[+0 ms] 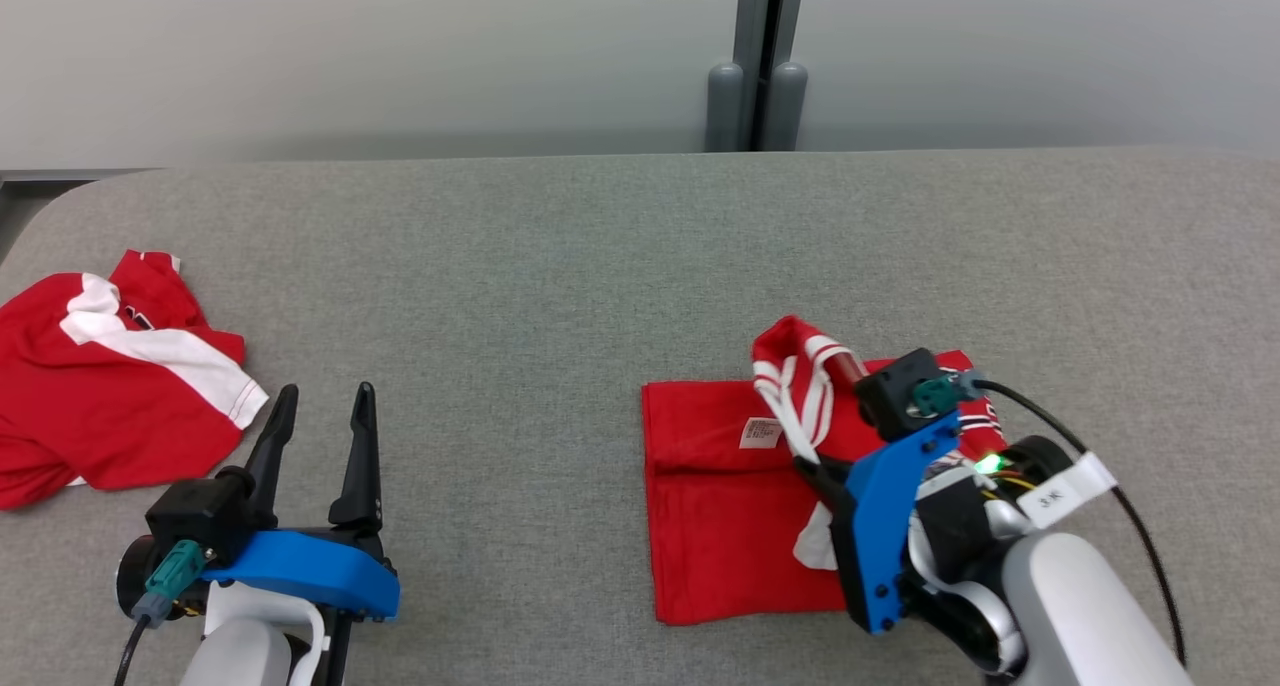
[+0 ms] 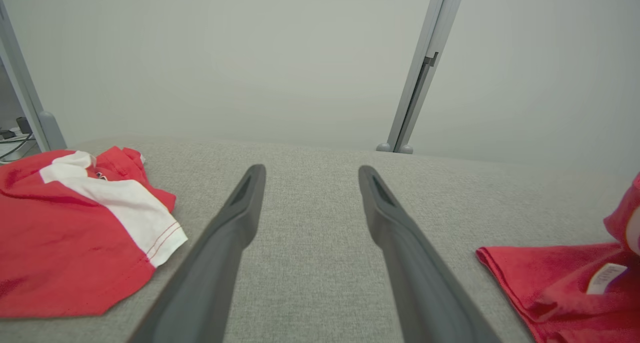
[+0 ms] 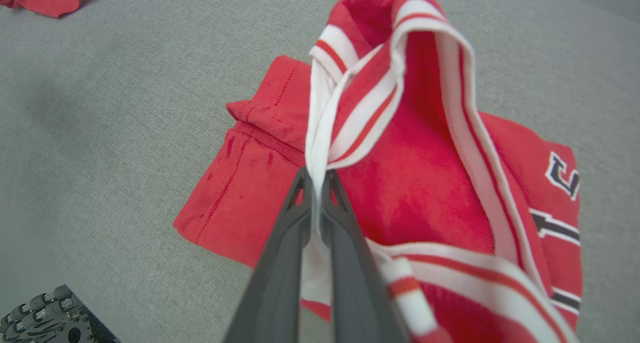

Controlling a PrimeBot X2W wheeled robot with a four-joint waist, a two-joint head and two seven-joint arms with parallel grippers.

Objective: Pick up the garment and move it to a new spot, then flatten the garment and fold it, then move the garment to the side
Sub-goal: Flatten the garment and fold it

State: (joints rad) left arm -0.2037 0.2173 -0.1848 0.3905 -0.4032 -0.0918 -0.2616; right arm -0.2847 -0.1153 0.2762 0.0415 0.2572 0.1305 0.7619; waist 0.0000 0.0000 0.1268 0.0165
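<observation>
Closest to you, bottom right of the head view: the pale right forearm (image 1: 1085, 611) w/ its blue bracket (image 1: 893, 491) and a green light (image 1: 988, 463) lit beside it. Your right gripper (image 1: 810, 468) is pressed together on the garment's striped neck trim (image 3: 360, 113). In the right wrist view its two dark fingers (image 3: 280, 263) pinch a white fold of that trim at their tips, and the cloth runs up and away from them in a raised loop.

The rest of the garment (image 1: 715, 526) lies on the grey padded table (image 1: 560, 256), right of centre. It's red, folded to a rough rectangle, w/ a straight left edge and a crease across it approx. halfway. A white label (image 1: 762, 431) shows just beside the trim. Dark-edged white lettering (image 3: 562, 175) sits on the cloth's far side in the wrist view; you can't read it.

Your left gripper (image 1: 323, 398) is at lower left, fingers spread wide w/ nothing btwn them, over bare table and well apart from the garment.

Further left there's a second red top (image 1: 100, 396) w/ a white band, crumpled at the table's left edge, near the left gripper but not touching it. Behind the table: a pale wall & a grey post (image 1: 757, 66).
</observation>
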